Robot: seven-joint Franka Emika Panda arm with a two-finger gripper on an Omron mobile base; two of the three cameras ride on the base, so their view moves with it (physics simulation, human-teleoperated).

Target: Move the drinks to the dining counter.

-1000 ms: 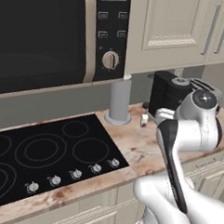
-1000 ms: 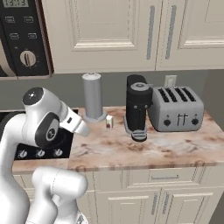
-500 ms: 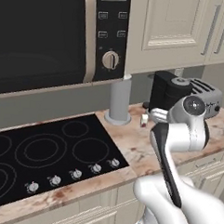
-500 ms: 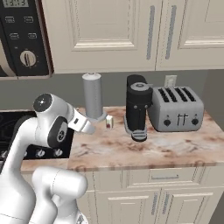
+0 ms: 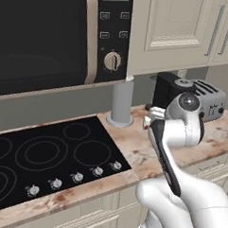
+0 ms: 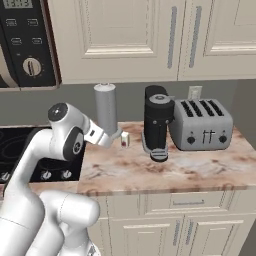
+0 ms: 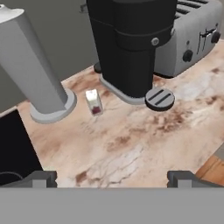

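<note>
The marbled surface (image 6: 165, 170) carries, from big to small, the silver toaster (image 6: 201, 124), the black coffee machine (image 6: 158, 123), the grey cylinder on its round foot (image 6: 106, 109), and a very small drink (image 7: 93, 102) with a whitish body and a dark pink base. That little drink stands upright between the cylinder's foot and the coffee machine's base, just beside both and touching neither; in the right base view it shows as a pale speck (image 6: 124, 139) near the arm's wrist. A second drink I cannot pick out. Judging by this, the task has hardly begun: nothing has been lifted and nothing has reached the dining counter, so the grasp, the drive and the placing are all left, for each drink.

The pincer (image 7: 112, 177) hovers above bare surface short of the drink, its jaws spread as wide as they go, holding and touching nothing.
</note>
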